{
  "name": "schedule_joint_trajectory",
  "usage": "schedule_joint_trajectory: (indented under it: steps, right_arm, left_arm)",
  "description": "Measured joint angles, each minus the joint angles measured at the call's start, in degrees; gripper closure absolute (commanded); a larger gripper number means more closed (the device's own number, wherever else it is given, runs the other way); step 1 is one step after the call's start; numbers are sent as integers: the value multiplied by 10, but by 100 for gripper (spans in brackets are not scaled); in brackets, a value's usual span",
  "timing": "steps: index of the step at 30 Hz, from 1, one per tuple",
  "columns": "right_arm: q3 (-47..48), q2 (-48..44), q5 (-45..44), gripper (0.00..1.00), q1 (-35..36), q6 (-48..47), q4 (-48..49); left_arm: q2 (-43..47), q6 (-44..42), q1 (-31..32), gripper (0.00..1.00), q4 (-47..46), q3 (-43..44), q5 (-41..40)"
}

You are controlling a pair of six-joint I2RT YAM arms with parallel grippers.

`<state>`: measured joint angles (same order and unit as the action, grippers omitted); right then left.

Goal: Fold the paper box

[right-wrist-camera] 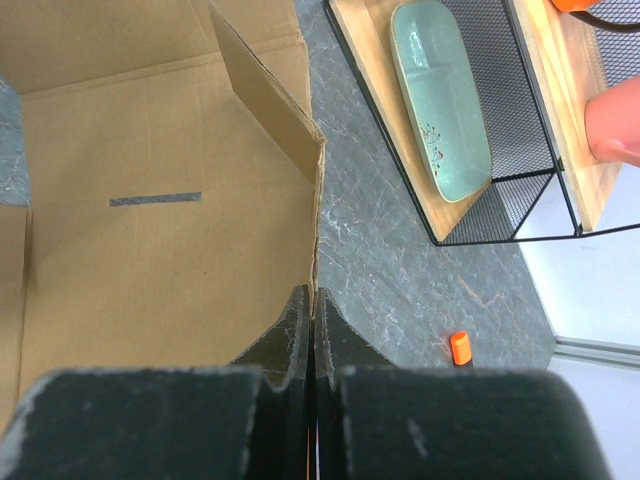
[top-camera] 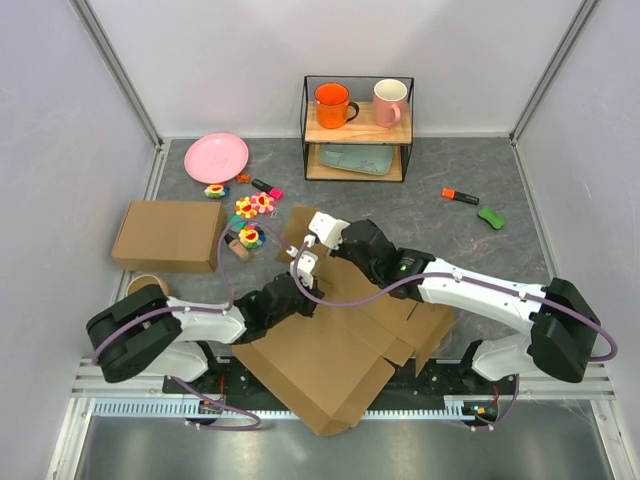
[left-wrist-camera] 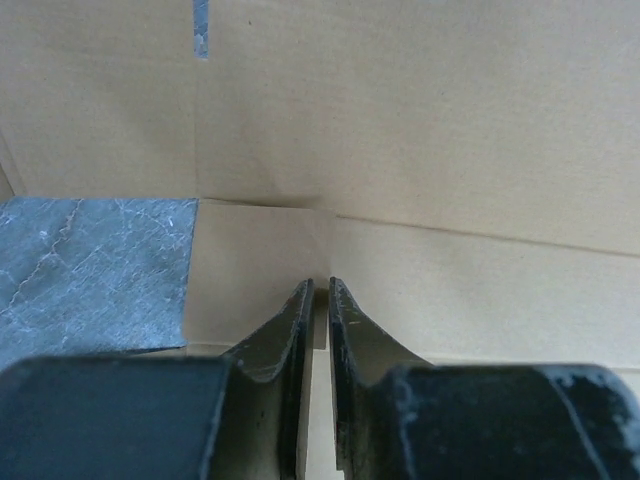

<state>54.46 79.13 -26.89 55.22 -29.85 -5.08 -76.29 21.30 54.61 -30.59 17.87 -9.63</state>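
Observation:
The paper box (top-camera: 320,365) is a brown corrugated sheet lying partly folded between the arm bases, with flaps raised along its far side. My left gripper (top-camera: 292,287) reaches in from the left. In the left wrist view the left gripper (left-wrist-camera: 321,283) stands nearly shut, with nothing between its fingers. My right gripper (top-camera: 347,260) comes in from the right. In the right wrist view the right gripper (right-wrist-camera: 312,292) is shut on the edge of a standing wall (right-wrist-camera: 270,95) of the box, beside the slotted panel (right-wrist-camera: 150,260).
A closed brown cardboard box (top-camera: 168,236) lies at the left, with a tape roll (top-camera: 147,286) by it. Behind are a pink plate (top-camera: 216,157), flower toys (top-camera: 253,208) and a wire shelf (top-camera: 357,128) with two mugs and a teal tray (right-wrist-camera: 440,95). An orange marker (top-camera: 460,196) and a green piece (top-camera: 491,216) lie right.

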Motion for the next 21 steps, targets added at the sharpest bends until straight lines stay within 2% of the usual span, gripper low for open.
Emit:
schedule_joint_trajectory:
  steps: [4, 6, 10, 11, 14, 17, 21]
  right_arm:
    - [0, -5, -3, 100, 6, 0, -2]
    - [0, -6, -4, 100, 8, 0, -2]
    - [0, -7, -9, 100, 12, 0, -3]
    - [0, -7, -10, 100, 13, 0, -3]
    - [0, -9, -15, 100, 13, 0, -6]
    - [0, -14, -17, 100, 13, -2, -14]
    - [4, -20, -24, 100, 12, 10, -10]
  left_arm:
    - [-46, -16, 36, 80, -45, -3, -54]
    - [-66, -26, 52, 76, -60, -3, -77]
    - [-74, -43, 76, 57, -70, -2, -116]
    - [-66, -47, 79, 48, -64, -2, -124]
    - [-3, -63, 80, 36, -15, 3, -156]
    - [83, -81, 80, 27, 56, 30, -184]
    - [182, -99, 80, 25, 145, 81, -199]
